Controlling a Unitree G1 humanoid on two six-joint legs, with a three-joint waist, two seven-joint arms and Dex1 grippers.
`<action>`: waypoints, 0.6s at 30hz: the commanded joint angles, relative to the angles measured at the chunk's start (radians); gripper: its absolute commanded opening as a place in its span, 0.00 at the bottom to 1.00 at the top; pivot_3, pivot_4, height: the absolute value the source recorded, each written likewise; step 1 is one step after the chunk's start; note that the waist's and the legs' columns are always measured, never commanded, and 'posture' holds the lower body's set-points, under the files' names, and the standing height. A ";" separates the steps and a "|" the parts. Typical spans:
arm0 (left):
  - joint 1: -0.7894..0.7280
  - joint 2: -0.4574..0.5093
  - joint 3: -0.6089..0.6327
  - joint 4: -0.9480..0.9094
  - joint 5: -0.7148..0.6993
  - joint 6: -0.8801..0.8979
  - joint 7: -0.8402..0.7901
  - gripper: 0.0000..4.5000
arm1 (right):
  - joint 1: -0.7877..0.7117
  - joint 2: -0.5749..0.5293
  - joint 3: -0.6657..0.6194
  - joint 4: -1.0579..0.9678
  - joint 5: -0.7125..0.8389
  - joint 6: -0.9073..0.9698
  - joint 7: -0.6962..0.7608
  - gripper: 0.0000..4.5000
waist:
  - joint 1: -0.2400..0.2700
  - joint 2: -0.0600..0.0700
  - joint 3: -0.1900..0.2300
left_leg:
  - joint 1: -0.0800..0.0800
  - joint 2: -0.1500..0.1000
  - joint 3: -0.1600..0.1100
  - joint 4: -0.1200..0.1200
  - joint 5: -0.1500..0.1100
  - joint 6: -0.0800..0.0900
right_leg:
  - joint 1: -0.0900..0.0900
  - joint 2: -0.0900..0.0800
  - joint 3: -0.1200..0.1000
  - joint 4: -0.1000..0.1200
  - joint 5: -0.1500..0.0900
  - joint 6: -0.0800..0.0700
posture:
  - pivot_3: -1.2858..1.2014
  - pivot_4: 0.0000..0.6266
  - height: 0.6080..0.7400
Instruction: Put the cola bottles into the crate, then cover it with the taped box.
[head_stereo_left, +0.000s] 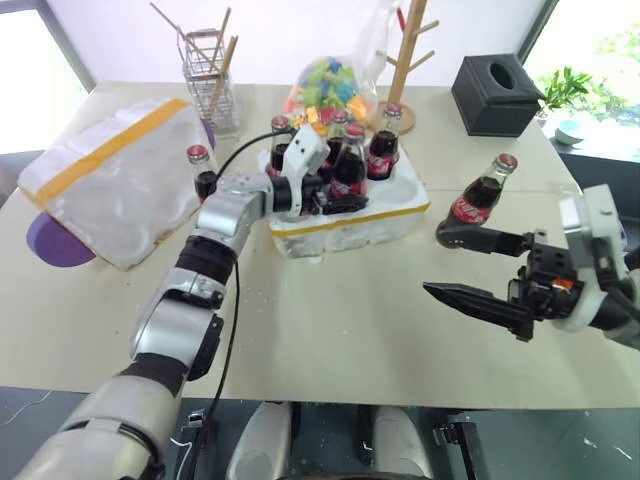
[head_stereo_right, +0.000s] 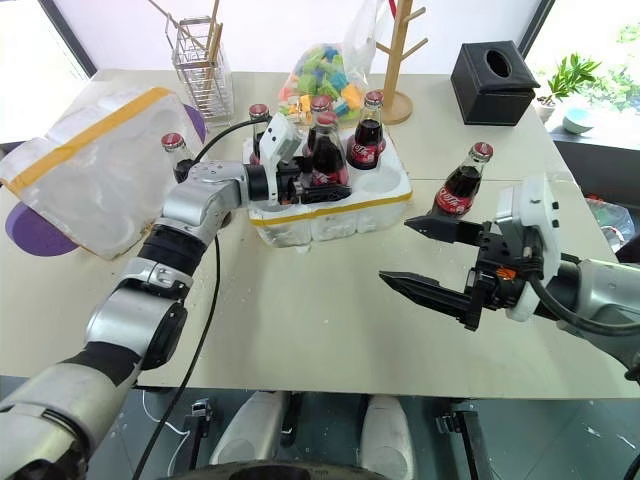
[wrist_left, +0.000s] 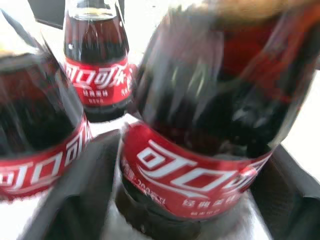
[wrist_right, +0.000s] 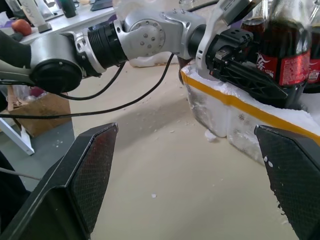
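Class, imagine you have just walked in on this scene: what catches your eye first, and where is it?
First, the white crate mid-table, with cola bottles standing in it and the left tool reaching in, its fingers either side of one bottle. Next, a single bottle standing alone on the table to the crate's right, just beyond the open right tool. The big taped box lies at the left.

A beige table (head_stereo_left: 330, 330) carries the crate (head_stereo_left: 350, 225) at centre, the taped box (head_stereo_left: 110, 180) upper left, a lone cola bottle (head_stereo_left: 482, 197) right, and a black tissue box (head_stereo_left: 497, 95) upper right.
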 joint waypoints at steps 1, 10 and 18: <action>0.006 0.004 0.036 -0.026 0.003 -0.010 -0.001 0.98 | -0.035 0.010 0.023 0.013 -0.016 -0.028 -0.005 1.00 | -0.002 0.000 0.000 | 0.000 0.000 -0.001 0.001 0.000 0.000 | 0.001 0.000 0.000 0.000 0.000 0.000 | 0.52 0.24 1.00; 0.382 0.247 0.261 -0.813 -0.313 0.338 -0.040 0.98 | -0.095 0.019 0.093 0.045 -0.028 -0.030 0.007 1.00 | -0.027 0.001 0.000 | -0.002 0.002 -0.004 0.001 0.000 0.000 | -0.004 0.000 0.002 0.003 0.002 -0.001 | 0.52 0.24 1.00; 0.694 0.397 0.512 -1.044 -0.328 0.476 0.235 0.98 | -0.159 0.023 0.150 0.094 -0.059 -0.037 0.048 1.00 | -0.023 0.001 0.000 | 0.002 0.001 -0.004 0.001 0.000 -0.001 | 0.000 0.001 0.002 0.003 0.000 -0.006 | 0.52 0.24 1.00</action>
